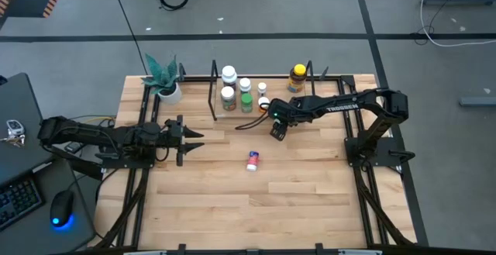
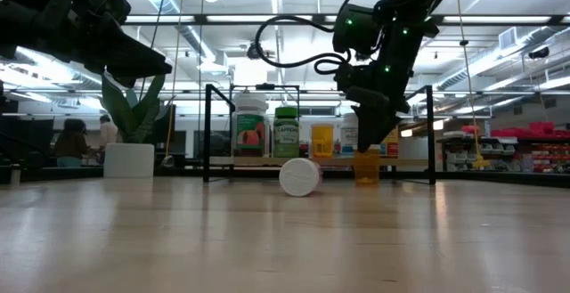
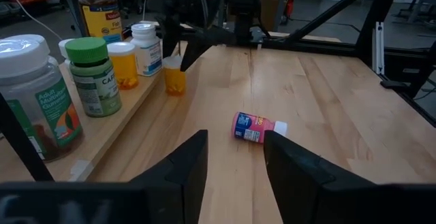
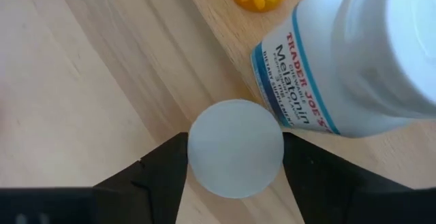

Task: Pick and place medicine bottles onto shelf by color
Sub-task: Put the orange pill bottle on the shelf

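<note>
The right tool (image 1: 276, 128) stands at the front edge of the shelf (image 1: 219, 115), at the far side of the worktop (image 1: 310, 185). In its wrist view, both fingers (image 4: 153, 173) press against the sides of a round white cap (image 4: 236, 147), so the tool is closed on a small bottle (image 3: 174, 78) with a translucent amber body. This bottle stands on the worktop just beside the shelf's pale base.

A white bottle with a blue and red Melatonin label (image 4: 340, 67) stands on the shelf right next to the gripped cap. Farther along the shelf stand a green-capped bottle (image 3: 95, 74), a large white-capped jar (image 3: 34, 94) and an amber bottle with a yellow cap (image 1: 297, 77).

One pink-labelled bottle (image 1: 253, 160) lies on its side in the open middle of the worktop, well apart from the shelf.

The left tool (image 1: 188, 139) hovers above the left part of the worktop, pointing towards the lying bottle. Its fingers (image 3: 184, 169) stand a narrow gap apart and hold nothing.

A white pot with a green plant (image 1: 164, 80) stands at the far left corner.
</note>
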`<action>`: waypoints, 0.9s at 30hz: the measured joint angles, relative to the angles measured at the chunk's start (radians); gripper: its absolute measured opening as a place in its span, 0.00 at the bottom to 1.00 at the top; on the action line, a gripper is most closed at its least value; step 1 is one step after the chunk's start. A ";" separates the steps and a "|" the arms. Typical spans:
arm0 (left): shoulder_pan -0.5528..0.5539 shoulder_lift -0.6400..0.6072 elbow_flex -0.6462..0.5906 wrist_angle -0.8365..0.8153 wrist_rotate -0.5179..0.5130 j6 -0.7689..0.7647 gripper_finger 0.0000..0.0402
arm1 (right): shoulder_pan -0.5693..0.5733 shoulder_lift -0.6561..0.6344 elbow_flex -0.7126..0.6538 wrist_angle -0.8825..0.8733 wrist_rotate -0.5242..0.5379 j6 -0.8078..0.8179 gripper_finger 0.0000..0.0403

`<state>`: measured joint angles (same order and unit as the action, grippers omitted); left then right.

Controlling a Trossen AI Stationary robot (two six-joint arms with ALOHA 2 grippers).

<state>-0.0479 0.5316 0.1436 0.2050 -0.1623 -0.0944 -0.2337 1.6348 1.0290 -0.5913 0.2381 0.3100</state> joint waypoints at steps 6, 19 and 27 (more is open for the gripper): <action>0.000 0.000 0.000 0.000 0.000 0.000 0.38 | 0.000 0.000 0.003 -0.002 -0.049 -0.004 0.58; 0.000 0.000 0.000 0.000 0.000 0.001 0.38 | 0.046 -0.005 0.245 -0.338 -0.079 -0.003 0.58; 0.000 0.000 0.000 0.000 0.000 0.000 0.36 | 0.036 -0.005 0.327 -0.540 0.033 0.001 0.58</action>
<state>-0.0479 0.5316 0.1436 0.2047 -0.1627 -0.0940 -0.1972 1.6299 1.3559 -1.1313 0.2716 0.3107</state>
